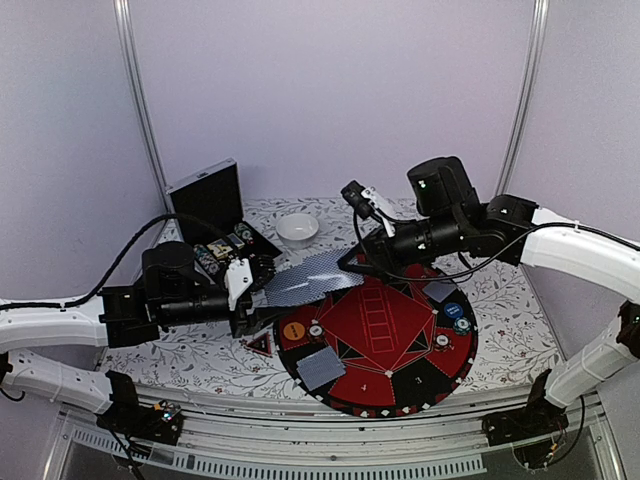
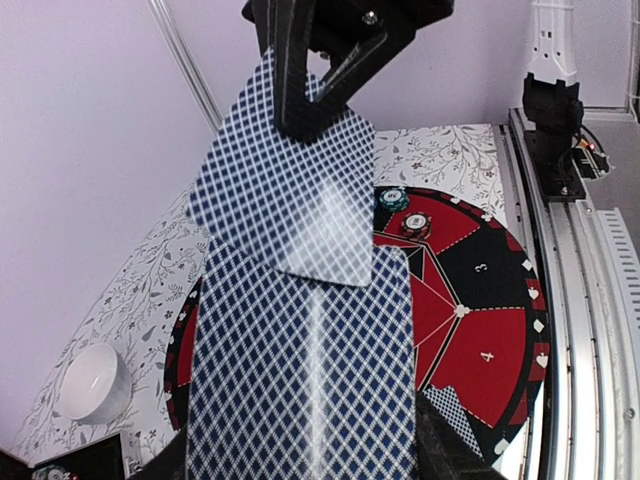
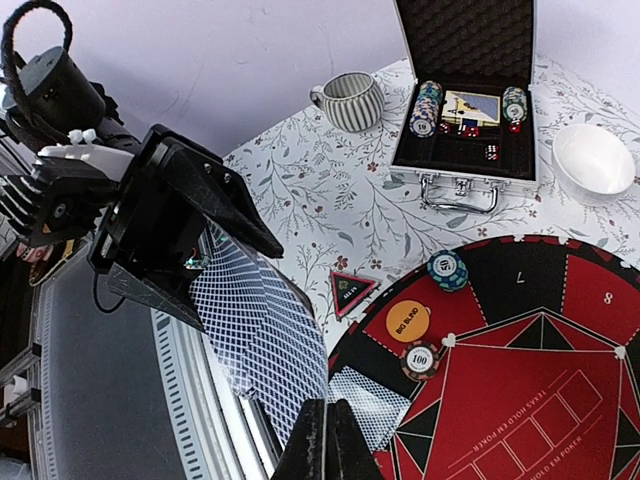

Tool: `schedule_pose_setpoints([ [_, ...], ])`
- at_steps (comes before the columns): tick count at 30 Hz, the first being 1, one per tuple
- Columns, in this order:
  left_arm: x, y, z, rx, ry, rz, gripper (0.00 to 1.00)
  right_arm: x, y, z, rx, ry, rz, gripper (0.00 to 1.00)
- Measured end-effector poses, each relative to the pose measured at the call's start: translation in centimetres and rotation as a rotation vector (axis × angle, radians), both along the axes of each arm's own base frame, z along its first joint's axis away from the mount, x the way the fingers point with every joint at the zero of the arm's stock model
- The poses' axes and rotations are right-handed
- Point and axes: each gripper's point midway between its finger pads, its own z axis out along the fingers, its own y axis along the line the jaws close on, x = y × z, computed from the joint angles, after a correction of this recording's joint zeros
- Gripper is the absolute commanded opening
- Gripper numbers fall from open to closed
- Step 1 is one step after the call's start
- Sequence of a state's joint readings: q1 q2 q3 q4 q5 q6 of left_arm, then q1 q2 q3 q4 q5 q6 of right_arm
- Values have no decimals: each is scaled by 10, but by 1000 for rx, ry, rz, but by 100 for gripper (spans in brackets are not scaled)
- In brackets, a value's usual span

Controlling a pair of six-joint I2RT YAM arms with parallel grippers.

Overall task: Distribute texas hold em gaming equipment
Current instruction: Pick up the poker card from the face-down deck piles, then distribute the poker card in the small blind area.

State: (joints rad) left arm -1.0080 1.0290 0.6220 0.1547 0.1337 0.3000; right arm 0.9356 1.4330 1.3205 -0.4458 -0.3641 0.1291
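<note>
My left hand (image 1: 258, 287) is clamped on the deck (image 2: 300, 400), held in the air over the left rim of the mat (image 1: 400, 410). My right hand (image 2: 305, 115) pinches one card (image 2: 290, 200) by its right end, overlapping the deck. Cards look light, slick and bendy to me, so I'd grip squarely near an edge. The flowered desk (image 1: 520, 330) gives little room: chips (image 1: 461, 312) and dealt cards (image 1: 321, 368) already sit on the mat.
</note>
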Motion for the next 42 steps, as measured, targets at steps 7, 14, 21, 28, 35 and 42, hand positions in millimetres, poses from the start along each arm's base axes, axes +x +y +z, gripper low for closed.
schedule_pose_setpoints([
  [7,0,-1,1,-5,-2,-3,53,36,-50,19,-15,-47,-138,2],
  [14,-1,-1,2,-6,-2,-7,53,129,-165,-23,-229,-102,-481,2],
  [21,-1,-1,2,-8,-2,-11,53,136,-187,-98,-537,-185,-272,2],
  [28,-2,-1,2,-9,-1,-12,53,130,-215,-149,-753,-128,-52,2],
  [35,-2,-1,2,-9,-1,-14,53,108,-227,-188,-853,-15,109,2],
  [42,-2,-1,2,-9,-1,-14,53,118,-242,-219,-932,63,138,2],
])
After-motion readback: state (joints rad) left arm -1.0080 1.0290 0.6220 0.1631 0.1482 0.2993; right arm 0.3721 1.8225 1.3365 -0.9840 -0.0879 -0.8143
